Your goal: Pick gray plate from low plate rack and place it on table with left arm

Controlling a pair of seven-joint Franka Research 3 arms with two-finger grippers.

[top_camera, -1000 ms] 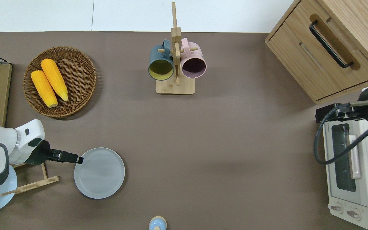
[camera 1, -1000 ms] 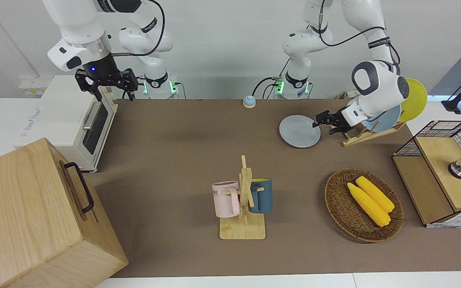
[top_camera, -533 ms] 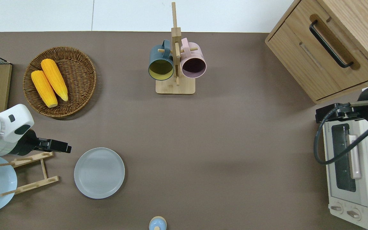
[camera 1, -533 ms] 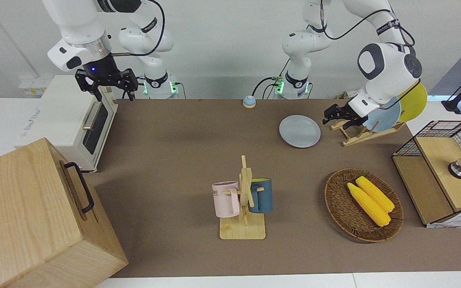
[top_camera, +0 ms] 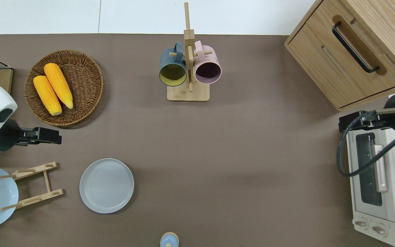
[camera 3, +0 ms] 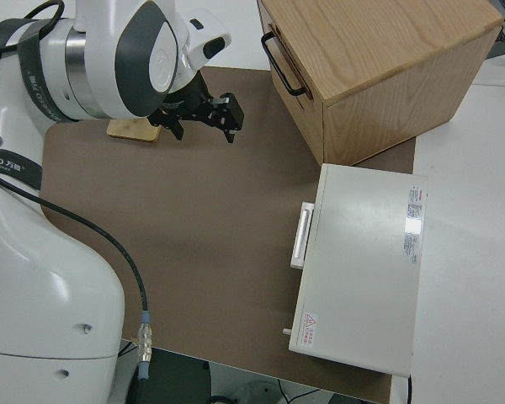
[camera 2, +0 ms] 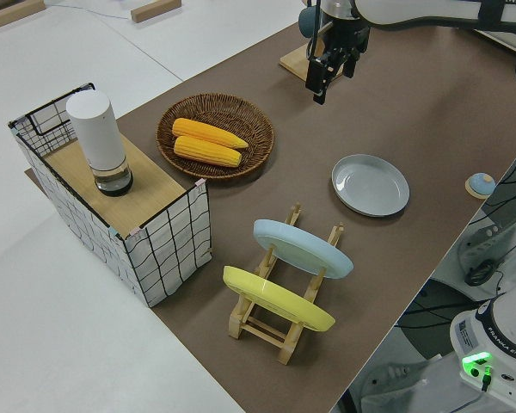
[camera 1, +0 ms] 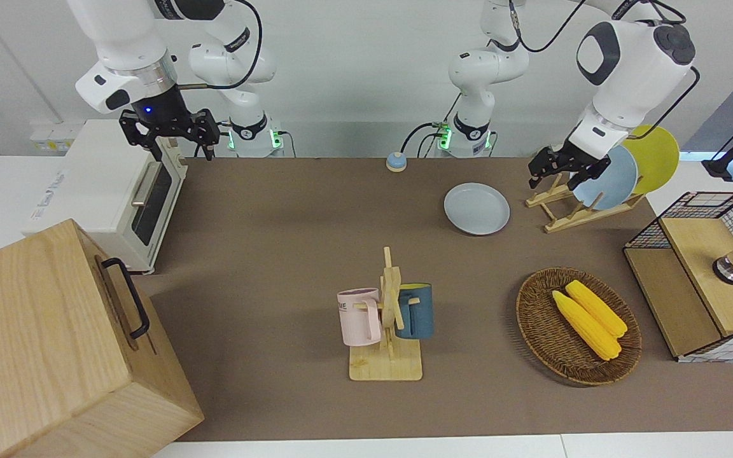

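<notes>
Overhead view: gray plate (top_camera: 106, 185) flat on table (top_camera: 238, 144), beside low plate rack (top_camera: 34, 185)
Left gripper (top_camera: 57, 135): empty, fingers wide open
Neighbours: corn basket (top_camera: 84, 68), mug stand (top_camera: 188, 90)
Right arm: parked

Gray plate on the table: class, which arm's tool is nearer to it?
Left. The left tool is up over bare table between the corn basket and the gray plate. The right arm is parked at the table's opposite end.
</notes>
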